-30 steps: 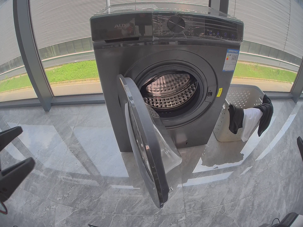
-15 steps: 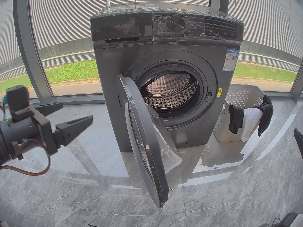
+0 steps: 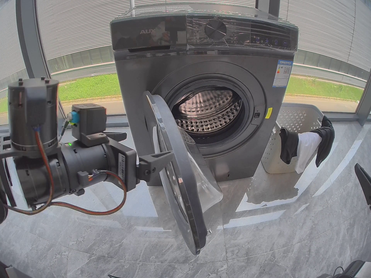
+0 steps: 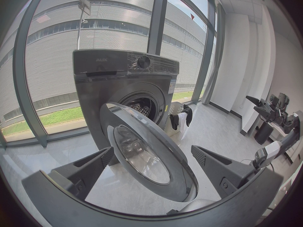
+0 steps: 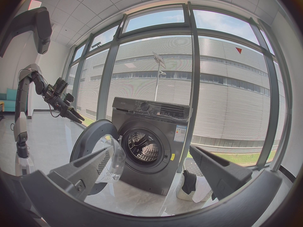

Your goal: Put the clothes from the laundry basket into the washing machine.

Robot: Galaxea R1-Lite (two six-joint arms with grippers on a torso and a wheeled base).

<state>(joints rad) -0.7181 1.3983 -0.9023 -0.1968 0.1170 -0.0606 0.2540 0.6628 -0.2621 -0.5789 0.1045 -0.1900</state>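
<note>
Big windows (image 3: 77, 39) stand behind the grey washing machine (image 3: 201, 62) on a shiny stone floor (image 3: 96, 213).

Head view: its door (image 3: 174, 182) hangs wide open. The white laundry basket (image 3: 297, 118) sits just beside the machine, on the robot's right. Black and white clothes (image 3: 307, 145) hang over its rim, and its inside is hidden. The left gripper (image 3: 148, 145) is near the door, fingers spread. The right gripper (image 3: 364, 182) is cut off at the edge.

Left wrist view: the door shows between the spread fingers.

Right wrist view: these fingers (image 5: 217, 171) are spread too, and one hides part of the basket.
</note>
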